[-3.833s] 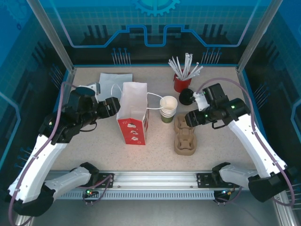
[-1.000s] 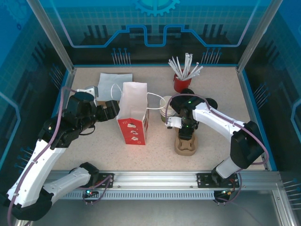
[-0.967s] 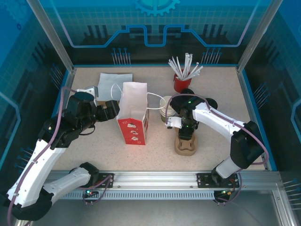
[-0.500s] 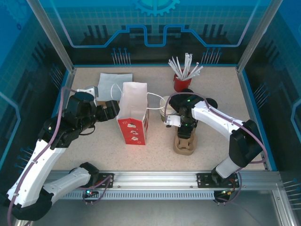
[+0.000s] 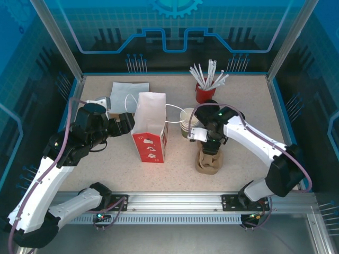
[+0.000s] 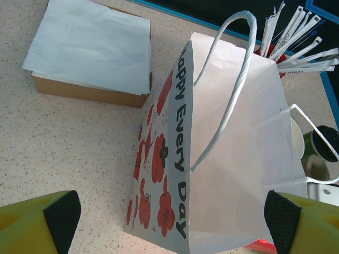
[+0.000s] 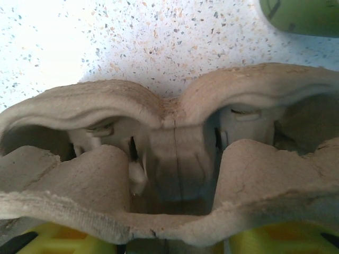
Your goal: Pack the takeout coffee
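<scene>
My left gripper hangs at centre left with its jaws spread wide, gripping nothing, just beside the left face of the upright red bag. Right of the bag, close against its handle, stands a nested stack of cups. The paper cup is the topmost of that stack, cream inside. I cannot make out a separate single cup. Just right of the stack, my right gripper points down, closing over the middle of the brown cup carrier, not yet clamped on it.

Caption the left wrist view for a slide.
Left hand, open wide, faces the upright white paper bag with red flowers; stacked white napkins on a brown box sit beyond.
</scene>
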`<control>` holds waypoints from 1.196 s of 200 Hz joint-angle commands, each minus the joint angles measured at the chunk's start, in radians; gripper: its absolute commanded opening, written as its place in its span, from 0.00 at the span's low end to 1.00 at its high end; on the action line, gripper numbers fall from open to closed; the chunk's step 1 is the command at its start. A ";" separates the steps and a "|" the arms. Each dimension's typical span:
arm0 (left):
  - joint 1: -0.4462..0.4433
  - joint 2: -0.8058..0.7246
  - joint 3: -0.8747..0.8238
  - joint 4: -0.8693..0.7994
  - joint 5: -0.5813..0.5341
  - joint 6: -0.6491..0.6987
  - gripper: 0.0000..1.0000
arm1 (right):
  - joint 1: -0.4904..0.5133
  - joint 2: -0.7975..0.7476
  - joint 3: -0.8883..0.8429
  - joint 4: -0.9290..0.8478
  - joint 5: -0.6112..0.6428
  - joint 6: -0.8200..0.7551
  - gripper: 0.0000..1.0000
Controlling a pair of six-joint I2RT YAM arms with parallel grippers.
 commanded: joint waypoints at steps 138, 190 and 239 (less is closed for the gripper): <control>-0.004 -0.028 0.040 -0.038 0.044 -0.034 0.93 | 0.000 -0.252 0.355 -0.107 -0.185 -0.058 0.50; -0.004 -0.062 -0.018 -0.010 0.099 -0.059 0.92 | 0.045 -0.210 0.515 0.067 -0.333 -0.068 0.49; -0.004 -0.067 -0.107 0.075 0.116 -0.098 0.92 | 0.115 0.003 0.764 0.172 -0.377 -0.059 0.46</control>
